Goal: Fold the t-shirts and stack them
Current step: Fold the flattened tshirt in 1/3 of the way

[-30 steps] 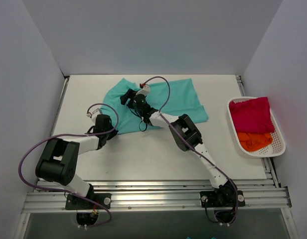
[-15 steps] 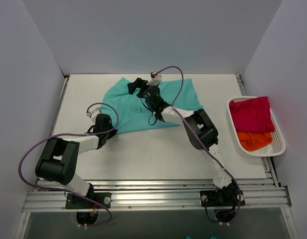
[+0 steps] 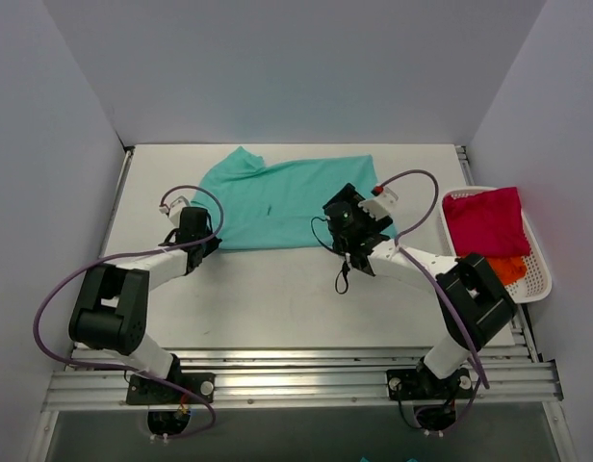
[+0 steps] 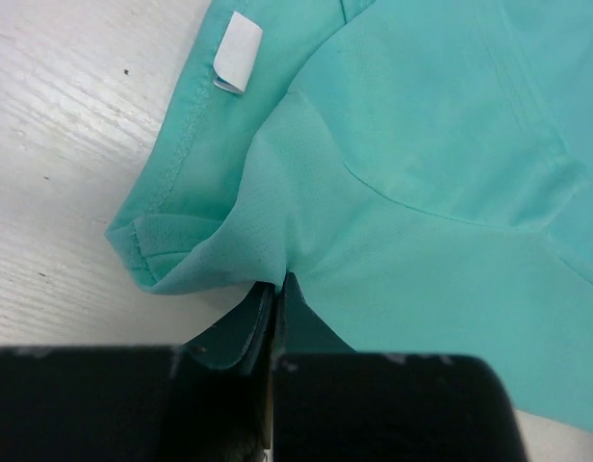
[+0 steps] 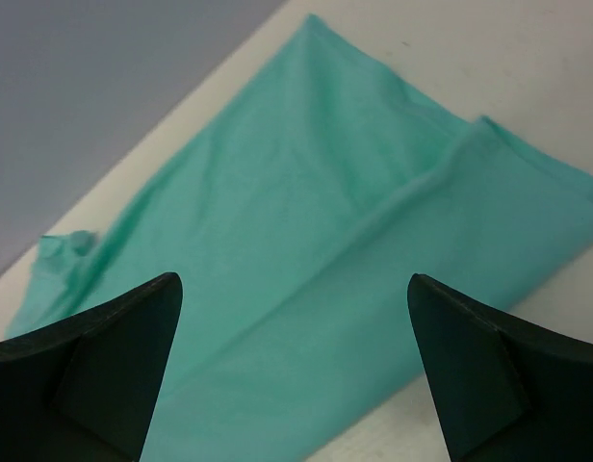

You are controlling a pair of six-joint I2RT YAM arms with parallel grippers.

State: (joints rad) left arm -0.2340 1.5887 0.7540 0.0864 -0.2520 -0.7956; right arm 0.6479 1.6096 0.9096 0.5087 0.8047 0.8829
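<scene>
A teal t-shirt lies spread across the back of the white table. My left gripper is shut on its near left corner. In the left wrist view the jaws pinch a fold of the teal t-shirt beside its hem and a white label. My right gripper hovers open over the shirt's right part. The right wrist view shows the right gripper with its dark fingertips wide apart and nothing between them, the teal t-shirt below. A magenta t-shirt and an orange t-shirt lie in the basket.
A white slotted basket stands at the table's right edge. Grey walls close in the back and both sides. Purple cables loop off both arms. Bare table lies between the shirt and the arm bases.
My right gripper has opened, let go of the teal shirt and swung from its back left to its right side. The shirt lies about as flat and wide as before. The left gripper stays shut on its corner.
</scene>
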